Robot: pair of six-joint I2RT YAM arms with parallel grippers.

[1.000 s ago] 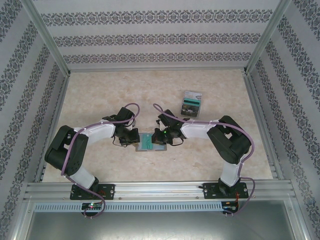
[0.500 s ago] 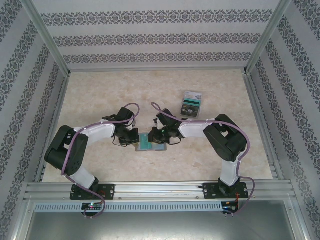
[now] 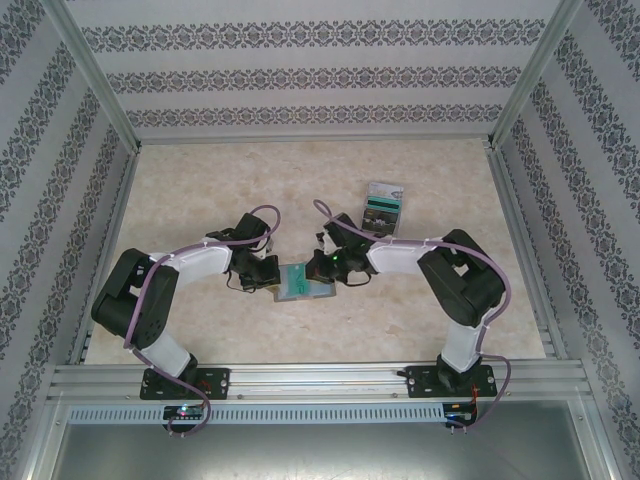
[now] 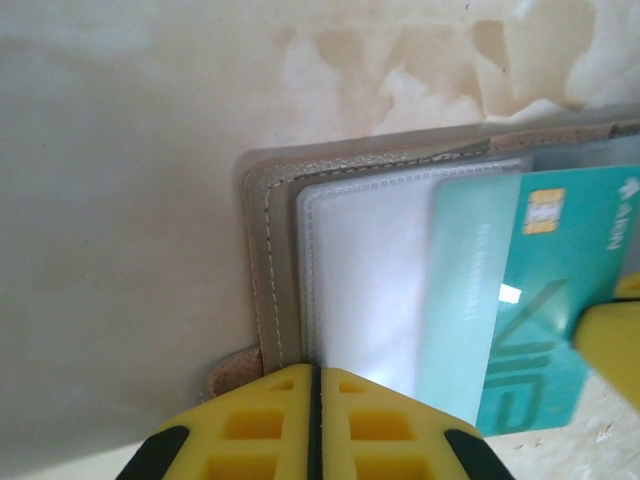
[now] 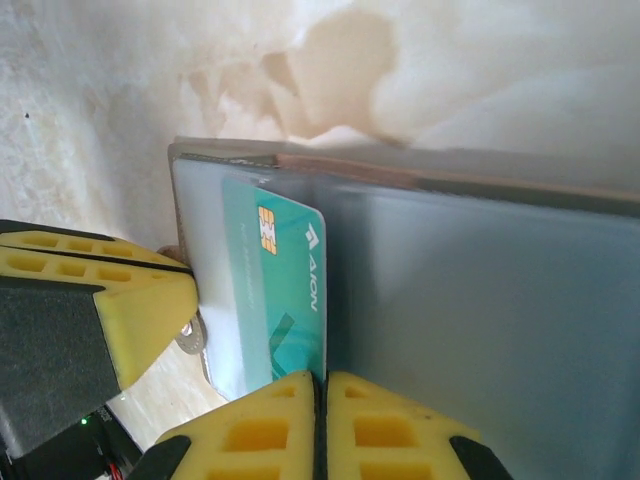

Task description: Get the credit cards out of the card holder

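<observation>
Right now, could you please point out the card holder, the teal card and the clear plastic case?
card holder (image 4: pixel 268 255), left wrist view, stitched edge.
teal card (image 4: pixel 543 210), left wrist view, gold chip.
clear plastic case (image 3: pixel 383 207), top view, middle.

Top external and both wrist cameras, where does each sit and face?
Top external: above, behind the bases, looking down at the table; both arms show, left pincer and right pincer at the card holder.
Left wrist: on the left arm, facing the holder's tab edge; its shut fingers show.
Right wrist: on the right arm, facing the teal card; its shut fingers show.
Both wrist views share that card.
</observation>
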